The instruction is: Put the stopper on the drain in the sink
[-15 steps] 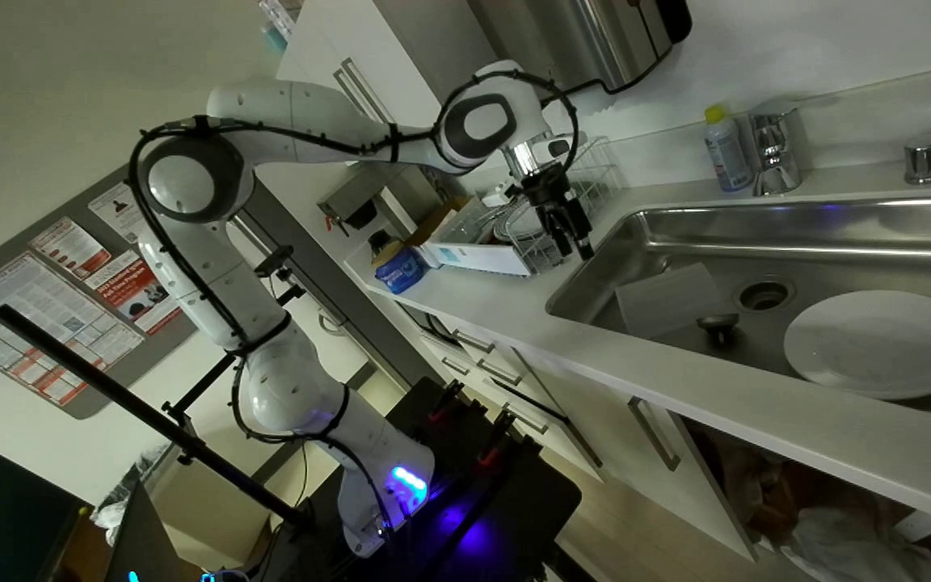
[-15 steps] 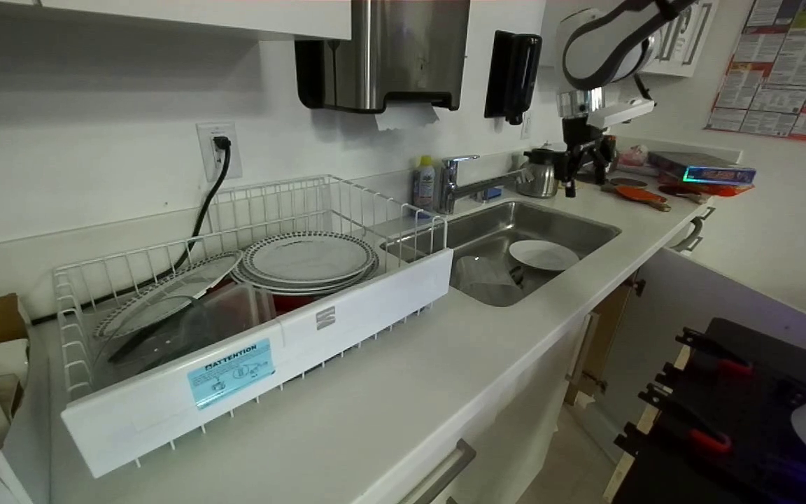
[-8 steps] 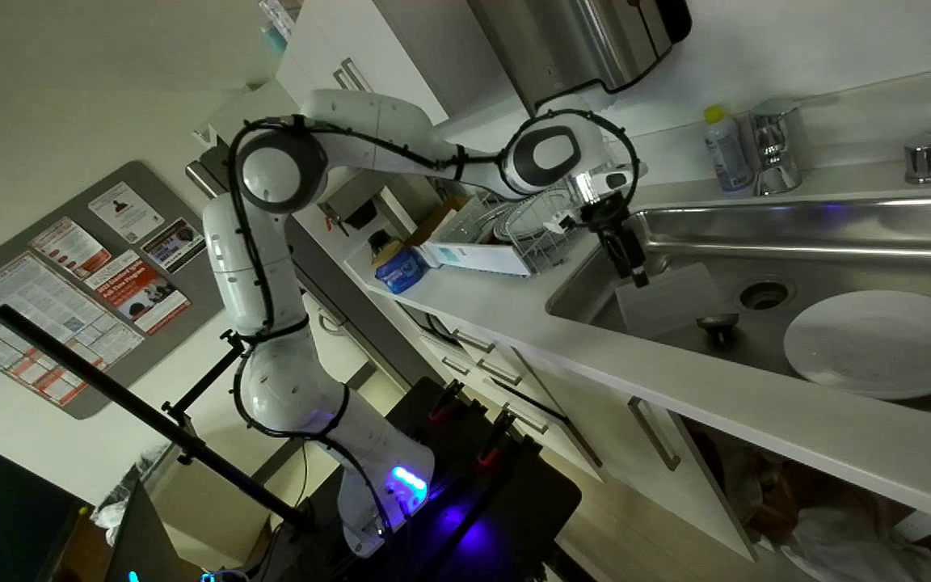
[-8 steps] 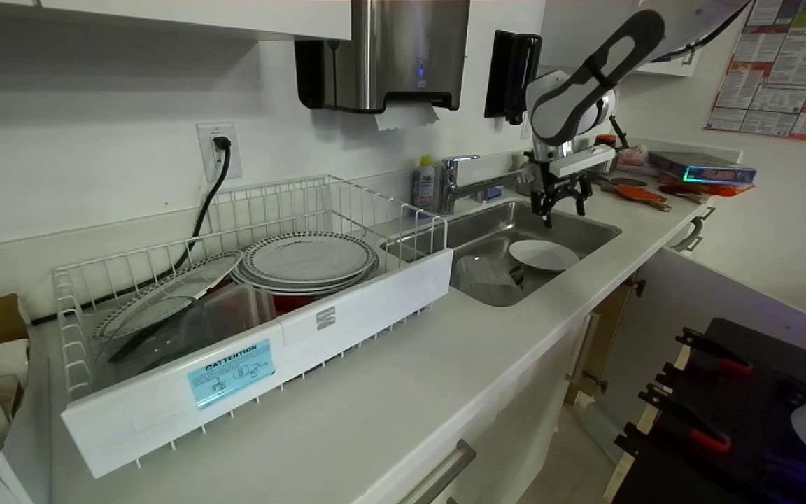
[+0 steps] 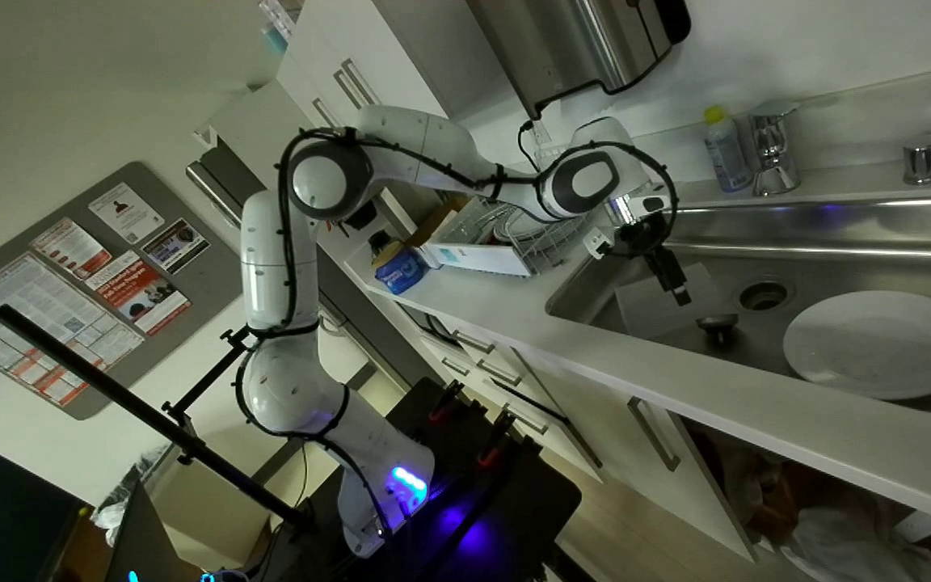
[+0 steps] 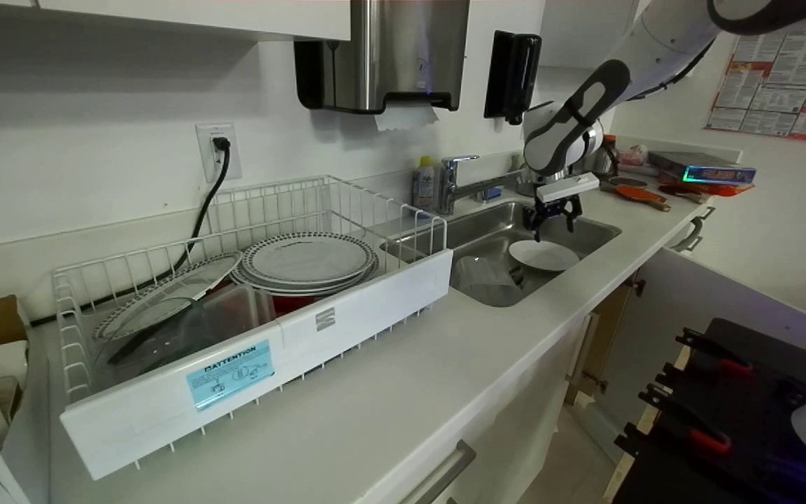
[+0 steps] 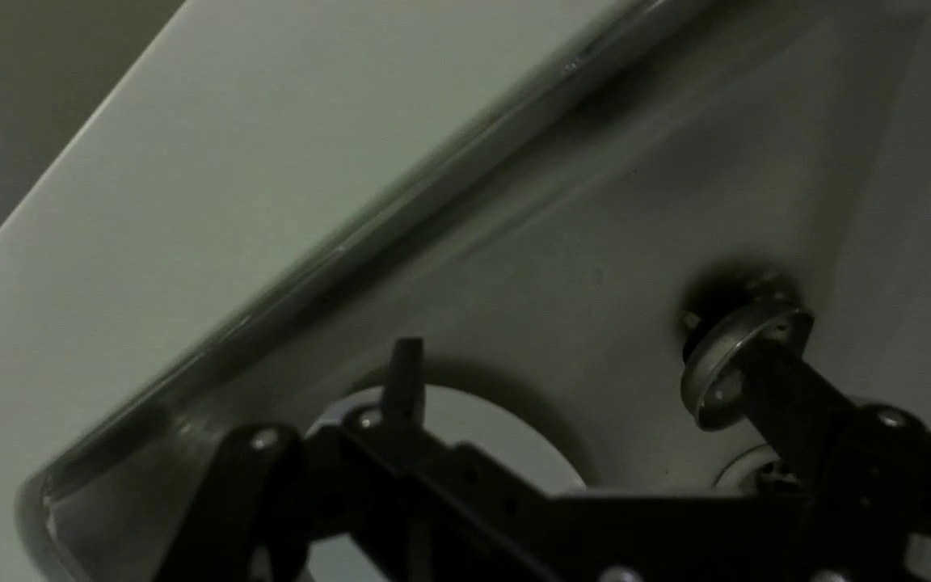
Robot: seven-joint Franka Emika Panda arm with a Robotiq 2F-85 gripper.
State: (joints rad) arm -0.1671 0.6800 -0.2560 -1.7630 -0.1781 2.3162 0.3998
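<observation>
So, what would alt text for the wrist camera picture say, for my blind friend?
An open black robot gripper hangs over a rectangular stainless-steel sink. Partly hidden behind it are a round metal stopper, the round metal drain it sits apart from, and a round white plate.

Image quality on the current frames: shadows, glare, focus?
Wrist view: dim, gripper near-black, dark shadow beside the sink stopper. In an exterior view: scene tilted, sink wall streaked with glare, blue base light blown out. In an exterior view: ATTENTION on the blue label legible, smaller print not.
</observation>
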